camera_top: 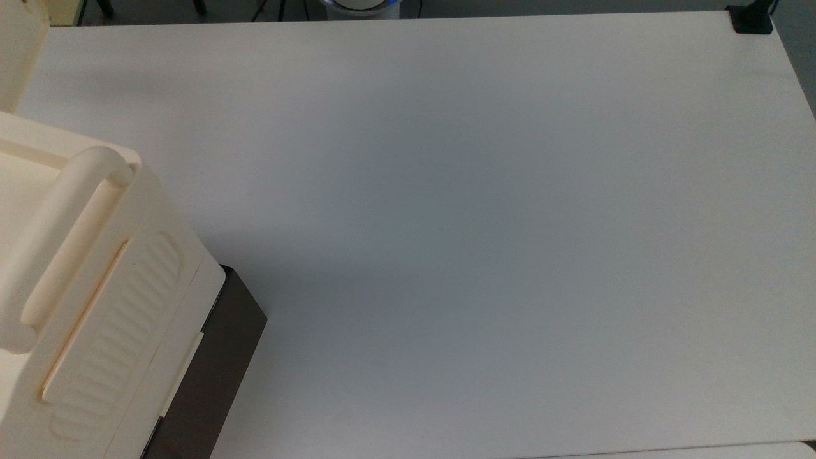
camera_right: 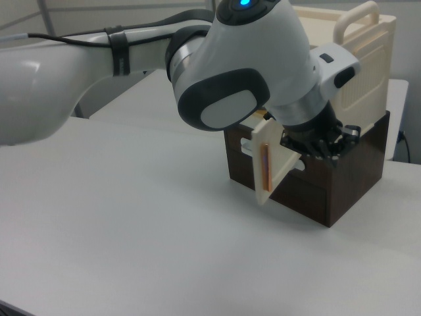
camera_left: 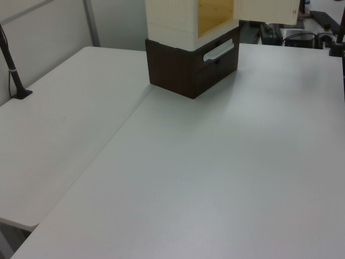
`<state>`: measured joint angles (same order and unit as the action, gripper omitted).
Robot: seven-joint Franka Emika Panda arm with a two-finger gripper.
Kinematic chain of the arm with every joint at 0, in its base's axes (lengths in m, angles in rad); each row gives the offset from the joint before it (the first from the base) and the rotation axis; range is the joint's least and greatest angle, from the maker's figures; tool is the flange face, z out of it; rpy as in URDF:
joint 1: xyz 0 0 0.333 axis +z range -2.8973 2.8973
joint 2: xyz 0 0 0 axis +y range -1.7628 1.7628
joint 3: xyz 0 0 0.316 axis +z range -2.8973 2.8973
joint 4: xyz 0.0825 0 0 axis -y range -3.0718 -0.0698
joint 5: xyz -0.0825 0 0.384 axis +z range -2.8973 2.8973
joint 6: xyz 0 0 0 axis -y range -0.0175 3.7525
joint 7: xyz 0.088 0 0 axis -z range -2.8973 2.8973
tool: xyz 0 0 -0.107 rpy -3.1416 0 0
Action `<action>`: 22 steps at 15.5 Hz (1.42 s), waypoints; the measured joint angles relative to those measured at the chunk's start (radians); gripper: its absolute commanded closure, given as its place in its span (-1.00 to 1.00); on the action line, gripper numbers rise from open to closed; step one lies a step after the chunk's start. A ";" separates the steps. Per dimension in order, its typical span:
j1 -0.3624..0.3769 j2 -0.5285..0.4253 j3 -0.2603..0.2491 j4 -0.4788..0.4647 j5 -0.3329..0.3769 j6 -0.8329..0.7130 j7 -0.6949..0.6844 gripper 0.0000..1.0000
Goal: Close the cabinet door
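Standing ajar, cabinet door (camera_right: 273, 160) angled out from the cabinet (camera_right: 342, 118), gripper (camera_right: 320, 141) right behind it, finger position unclear, white table (camera_top: 478, 223).

A white table (camera_top: 484, 210) carries the cabinet (camera_top: 95, 299), which stands at the top view's lower left corner. In the left view the cabinet's dark brown base (camera_left: 186, 67) sits at the table's far edge.

The arm (camera_right: 217, 72) is glossy white with rounded shells and dark grey joint bands. A blue light (camera_right: 245, 3) glows on top, and the black wrist (camera_right: 319, 139) looks ribbed.
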<state>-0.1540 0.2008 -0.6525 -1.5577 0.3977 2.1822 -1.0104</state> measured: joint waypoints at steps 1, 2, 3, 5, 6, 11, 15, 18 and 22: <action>0.001 0.004 0.014 0.001 0.006 0.000 0.000 1.00; 0.001 0.004 0.032 0.002 0.011 0.000 0.000 1.00; 0.002 0.004 0.052 0.004 0.016 0.000 0.000 1.00; 0.003 0.004 0.097 0.005 0.044 0.000 0.007 1.00; 0.003 0.004 0.120 0.005 0.066 0.000 0.020 1.00; 0.005 0.004 0.230 0.005 0.156 0.000 0.096 1.00; 0.006 0.005 0.296 0.007 0.247 0.000 0.144 1.00; 0.006 0.020 0.343 0.008 0.318 0.117 0.188 1.00; 0.014 0.070 0.378 0.009 0.341 0.298 0.241 1.00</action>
<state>-0.1404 0.2705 -0.2741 -1.5488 0.7389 2.4805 -0.7692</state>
